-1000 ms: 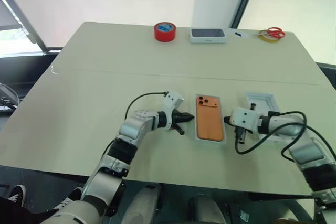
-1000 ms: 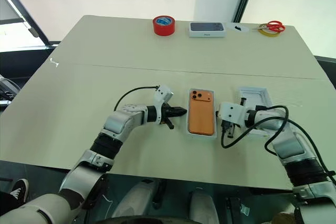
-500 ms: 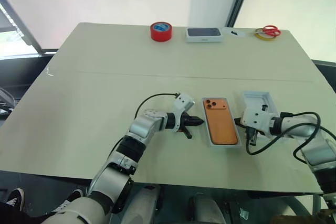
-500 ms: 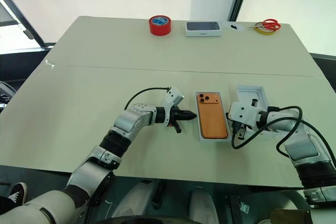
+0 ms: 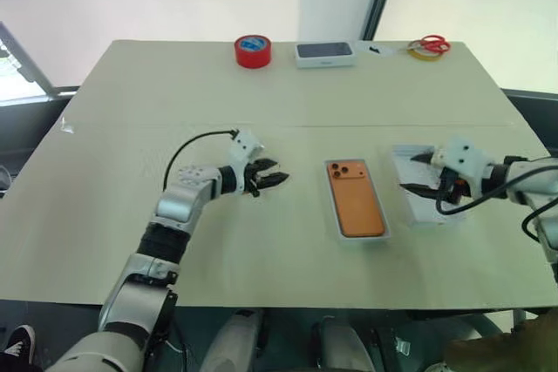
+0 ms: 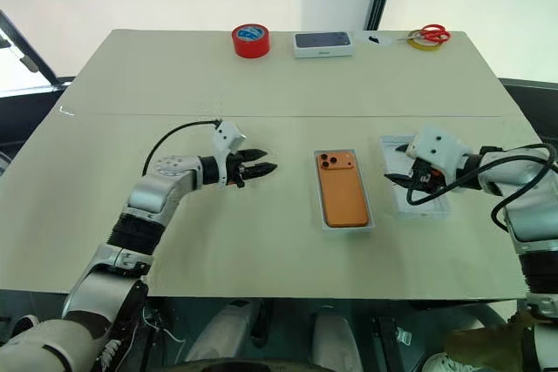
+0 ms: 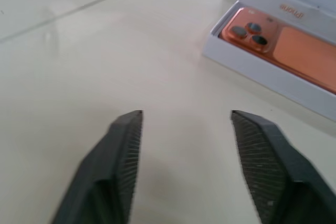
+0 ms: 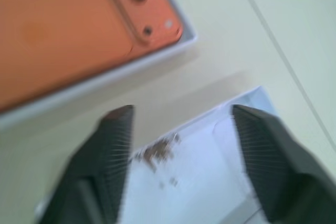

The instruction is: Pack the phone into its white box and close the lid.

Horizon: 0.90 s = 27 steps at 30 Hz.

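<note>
The phone [image 6: 343, 187] is flat and orange, lying back up with its dark camera lenses at the far end, and it sits inside the white box [image 6: 320, 190] — a shallow tray whose pale walls frame it closely on all sides. Box and phone rest near the middle of the table [image 6: 261, 93], between the two arms. The left gripper [image 6: 259, 162] hovers well to the left of the box, its black fingers spread apart and holding nothing. The lid [image 6: 394, 198] lies open side up just to the right of the box, not touching it, and the right gripper [image 6: 402, 163] hangs over it — fingers likewise parted, empty, with the lid's pale inside between them in the wrist view.
</note>
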Each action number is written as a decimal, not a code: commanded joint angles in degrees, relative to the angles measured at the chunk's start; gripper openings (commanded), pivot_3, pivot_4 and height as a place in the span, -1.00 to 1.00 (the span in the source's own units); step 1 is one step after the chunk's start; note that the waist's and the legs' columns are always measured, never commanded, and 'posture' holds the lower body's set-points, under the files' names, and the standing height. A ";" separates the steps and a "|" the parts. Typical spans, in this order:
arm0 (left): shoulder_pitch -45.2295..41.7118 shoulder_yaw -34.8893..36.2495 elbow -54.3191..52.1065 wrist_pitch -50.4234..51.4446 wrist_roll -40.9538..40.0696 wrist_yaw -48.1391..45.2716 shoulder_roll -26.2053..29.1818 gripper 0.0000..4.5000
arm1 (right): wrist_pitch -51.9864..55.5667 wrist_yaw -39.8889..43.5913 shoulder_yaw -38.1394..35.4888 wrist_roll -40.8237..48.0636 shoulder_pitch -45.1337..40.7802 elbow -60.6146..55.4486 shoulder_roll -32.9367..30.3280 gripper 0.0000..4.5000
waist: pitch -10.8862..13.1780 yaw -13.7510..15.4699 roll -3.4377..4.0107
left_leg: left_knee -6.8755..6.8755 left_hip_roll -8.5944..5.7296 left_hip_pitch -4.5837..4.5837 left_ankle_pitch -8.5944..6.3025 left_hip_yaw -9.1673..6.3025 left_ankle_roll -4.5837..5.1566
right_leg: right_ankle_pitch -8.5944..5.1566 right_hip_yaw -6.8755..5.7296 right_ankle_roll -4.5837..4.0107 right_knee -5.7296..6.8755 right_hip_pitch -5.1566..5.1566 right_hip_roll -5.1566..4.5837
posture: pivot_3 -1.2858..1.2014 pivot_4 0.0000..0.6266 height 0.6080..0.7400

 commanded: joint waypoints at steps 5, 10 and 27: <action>7.57 7.78 -9.14 -12.13 -7.99 -12.93 9.52 0.97 | 33.06 -11.11 -3.32 6.20 -4.96 -7.33 3.64 1.00 | 0.01 0.15 0.07 | -0.06 0.00 -0.25 0.01 0.01 -0.02 | 0.00 0.06 -0.03 0.05 -0.33 0.01 | 0.03 -0.52 1.00; 12.04 10.31 -12.49 -14.04 -11.90 -18.84 13.81 0.97 | 55.07 -18.27 -3.40 8.22 -8.16 -13.54 6.16 1.00 | 0.01 0.13 0.11 | -0.05 -0.02 -0.37 0.01 0.02 -0.01 | -0.09 0.08 -0.23 0.05 -0.42 -0.01 | 0.03 -0.52 1.00; 15.51 10.74 -18.05 -15.07 -14.44 -20.40 16.95 0.97 | 71.15 -30.47 5.57 16.77 -16.90 -7.78 6.35 1.00 | 0.04 -0.14 0.17 | -0.06 -0.02 -0.51 0.01 0.11 0.01 | -0.01 0.12 -0.09 0.03 -0.58 -0.03 | 0.03 -0.52 1.00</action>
